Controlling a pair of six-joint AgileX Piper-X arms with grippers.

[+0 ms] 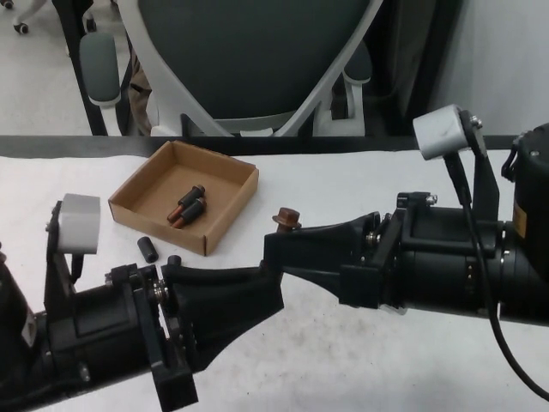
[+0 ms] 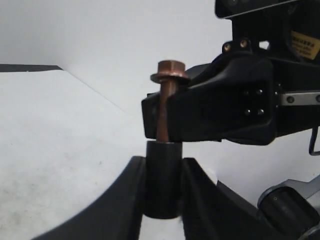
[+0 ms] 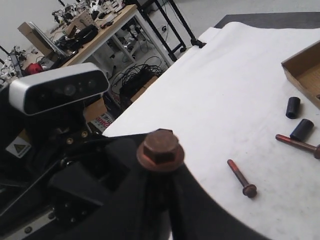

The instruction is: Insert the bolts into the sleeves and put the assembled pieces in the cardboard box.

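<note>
Chair: a grey office chair (image 1: 257, 51) is seen at upper centre of the high view.
Bench: covered by a white sheet (image 1: 343, 184).
Room: a cluttered wooden table (image 3: 107, 27) is seen, with cables (image 3: 132, 75) below it.

The left claw (image 1: 268, 287), clamped on a sleeve (image 2: 162, 180), and the right claw (image 1: 281, 245), clamped on a bolt (image 1: 287, 217), meet tip to tip over the middle of the desk (image 1: 343, 184), each barring the other's way. Beyond the right claw, bare desk lies open to the right of the cardboard box (image 1: 232, 213). A loose sleeve (image 1: 150, 249) sits just beside the box's near wall, crowding that side.
</note>
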